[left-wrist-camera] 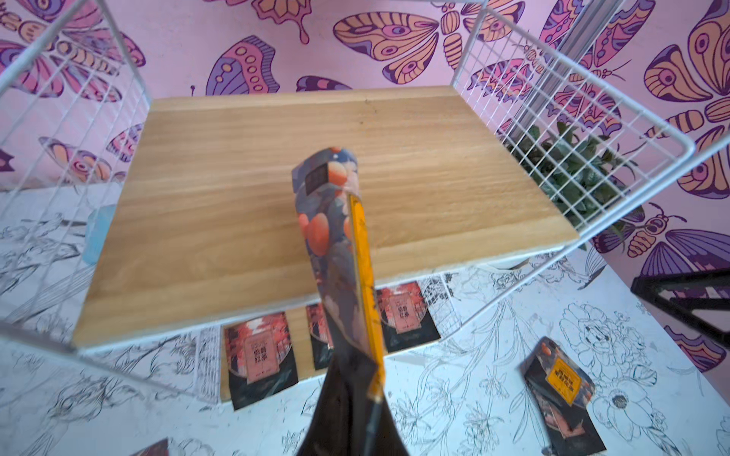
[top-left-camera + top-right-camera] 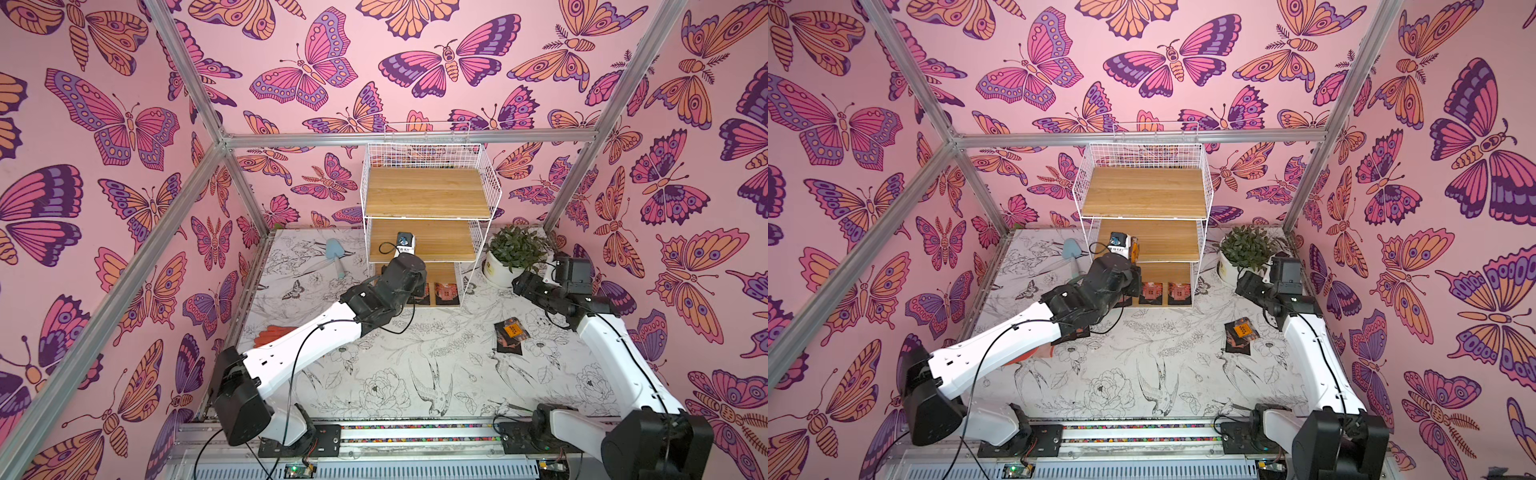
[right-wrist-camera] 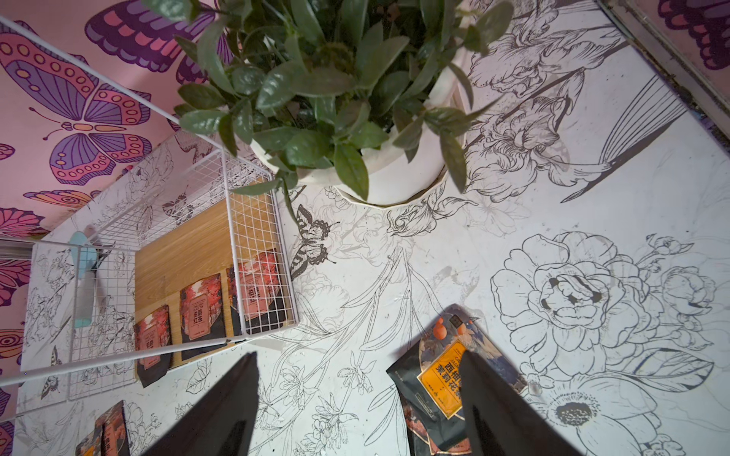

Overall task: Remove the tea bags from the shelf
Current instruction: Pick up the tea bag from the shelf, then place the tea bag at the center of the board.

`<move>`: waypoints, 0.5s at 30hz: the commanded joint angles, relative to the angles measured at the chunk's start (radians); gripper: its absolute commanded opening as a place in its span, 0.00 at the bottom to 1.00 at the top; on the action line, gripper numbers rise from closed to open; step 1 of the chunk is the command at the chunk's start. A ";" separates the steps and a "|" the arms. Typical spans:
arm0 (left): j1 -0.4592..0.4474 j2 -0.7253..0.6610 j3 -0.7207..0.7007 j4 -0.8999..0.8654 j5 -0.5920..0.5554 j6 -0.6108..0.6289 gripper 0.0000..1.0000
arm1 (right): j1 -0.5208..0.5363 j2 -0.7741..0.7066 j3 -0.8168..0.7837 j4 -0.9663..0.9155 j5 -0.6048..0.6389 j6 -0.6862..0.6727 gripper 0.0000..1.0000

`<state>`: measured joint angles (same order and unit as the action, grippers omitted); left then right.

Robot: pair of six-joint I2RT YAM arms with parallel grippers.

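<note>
The white wire shelf stands at the back. My left gripper is shut on a tea bag, holding it edge-on just above the bare middle board. Three tea bags lie flat on the bottom board, seen in both wrist views. More tea bags lie in a small pile on the table at the right. My right gripper hangs open above the table beside that pile, holding nothing.
A potted plant stands right of the shelf, close to my right arm. A blue trowel lies left of the shelf. An orange glove lies under my left arm. More sachets lie on the table near it.
</note>
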<state>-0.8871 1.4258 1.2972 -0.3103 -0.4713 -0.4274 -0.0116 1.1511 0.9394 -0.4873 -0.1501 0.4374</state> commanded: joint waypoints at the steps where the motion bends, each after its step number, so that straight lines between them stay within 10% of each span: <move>1: -0.010 -0.113 -0.092 -0.098 -0.026 -0.069 0.00 | -0.005 -0.019 -0.010 -0.012 0.010 -0.008 0.82; 8: -0.013 -0.367 -0.322 -0.251 -0.110 -0.190 0.00 | -0.005 -0.013 -0.027 -0.021 -0.002 -0.013 0.81; 15: 0.357 -0.338 -0.523 -0.254 0.280 -0.334 0.00 | 0.000 0.000 -0.037 -0.027 -0.023 -0.011 0.80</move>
<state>-0.6292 1.0569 0.8398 -0.5266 -0.3603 -0.6834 -0.0116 1.1439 0.9081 -0.4969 -0.1593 0.4370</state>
